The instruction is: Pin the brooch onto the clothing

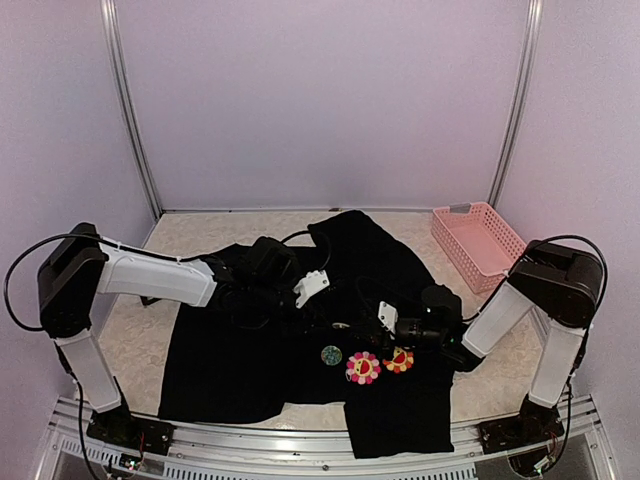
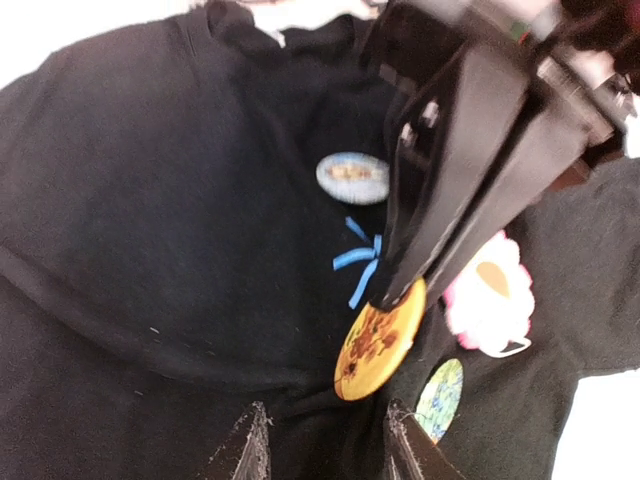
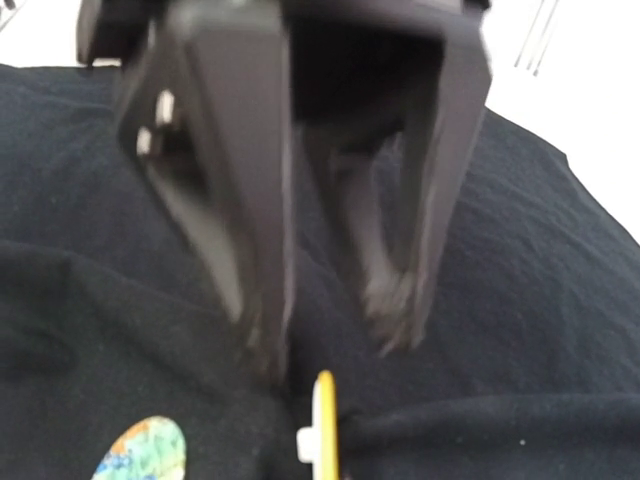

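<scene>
The table [image 1: 130, 340] is largely covered by the clothing [image 1: 250, 370], a black shirt laid flat, front up, w/ both claws seen over its middle. The right claw [image 2: 400, 292] is pressed together on the rim of the brooch [image 2: 380, 340], a round yellow-orange disc held tilted close over the cloth, just beside the light-blue star mark [image 2: 358, 258]. The left claw [image 2: 325, 442] is spread, w/ nothing between its tips, low over the shirt near the brooch. Step in hand, as judged: the brooch is being placed at the star mark. Whether the pin is through the fabric can't be told. The next move prob. calls for the cloth to be steadied or pinched up by the left claw while the pin is pushed in & closed. In the top view only the layout is given, and the brooch is just a small pale oval there between the claws. The grip & the mark are shown only by the left wrist view. In the right wrist view the brooch is seen edge-on w/ a white fitting [image 3: 308, 440] at its back, and the left claw is blurred above it.
</scene>
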### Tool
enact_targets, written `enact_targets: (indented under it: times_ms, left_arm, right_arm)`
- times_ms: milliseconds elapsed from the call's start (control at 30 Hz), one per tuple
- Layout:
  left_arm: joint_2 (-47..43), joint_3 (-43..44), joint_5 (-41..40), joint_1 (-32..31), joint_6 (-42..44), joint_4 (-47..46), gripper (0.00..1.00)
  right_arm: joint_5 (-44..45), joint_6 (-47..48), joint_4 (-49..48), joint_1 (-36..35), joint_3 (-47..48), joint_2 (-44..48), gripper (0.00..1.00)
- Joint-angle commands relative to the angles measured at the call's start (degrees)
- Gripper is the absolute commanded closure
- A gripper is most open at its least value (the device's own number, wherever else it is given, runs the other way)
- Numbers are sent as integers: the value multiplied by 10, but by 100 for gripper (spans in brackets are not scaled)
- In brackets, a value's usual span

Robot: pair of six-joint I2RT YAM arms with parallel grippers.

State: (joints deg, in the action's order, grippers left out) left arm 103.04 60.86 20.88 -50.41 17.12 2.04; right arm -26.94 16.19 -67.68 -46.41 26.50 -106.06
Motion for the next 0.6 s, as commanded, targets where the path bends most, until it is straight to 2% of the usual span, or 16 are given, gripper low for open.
enact_targets:
  times_ms: [0,200,567]
  left_arm:
    - [-34,-5,11,4,17,-10,66]
    - [-16,13,8,0,23,-8,76]
    - [-3,13,30,-12,35,-9,77]
  right_arm:
    - [-41,-24,-27,9,8,15,100]
    - [-51,-24,-19,11,13,26,100]
    - [-55,-22,-13,11,17,25,100]
